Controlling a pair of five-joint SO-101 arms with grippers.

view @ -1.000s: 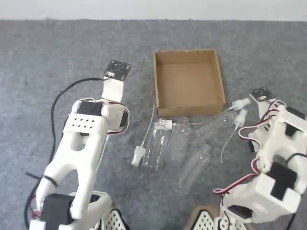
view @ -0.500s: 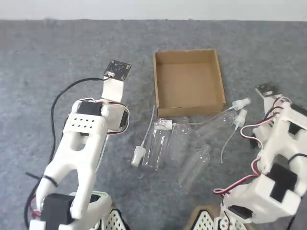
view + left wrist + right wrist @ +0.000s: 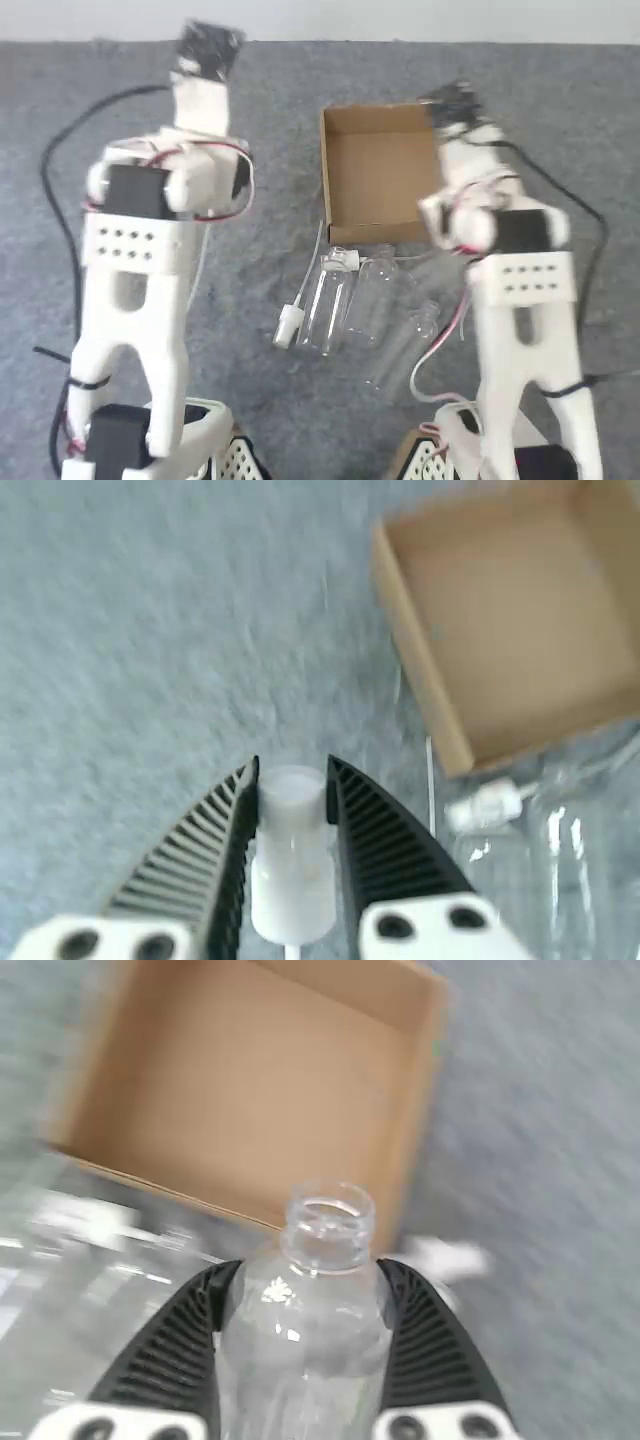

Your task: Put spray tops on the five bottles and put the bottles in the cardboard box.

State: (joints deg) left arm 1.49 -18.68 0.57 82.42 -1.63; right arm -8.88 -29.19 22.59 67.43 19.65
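Lifting vs 0.5 s ago w/ L tool [image 3: 292,780] clamped on spray top [image 3: 290,880], R tool [image 3: 308,1270] clamped on uncapped bottle [image 3: 322,1222] near cardboard box [image 3: 250,1090], prob. set for capping.

One cardboard box [image 3: 395,172]. Four lying bottles [image 3: 328,300] [image 3: 372,292] [image 3: 404,347] at its 6 o'clock plus one held bottle [image 3: 318,1310]: five. Four unheld spray tops [image 3: 288,325] [image 3: 345,260] [image 3: 450,1256] plus one held spray top [image 3: 290,870]: five. Two arms [image 3: 140,230] [image 3: 520,280].

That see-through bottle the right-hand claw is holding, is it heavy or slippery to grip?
Probably light: the bottle looks clear and empty, neck open. Its smooth round wall could twist or slip between the ribbed fingers of the right gripper. The plastic seems thin, so it may dent if squeezed hard.
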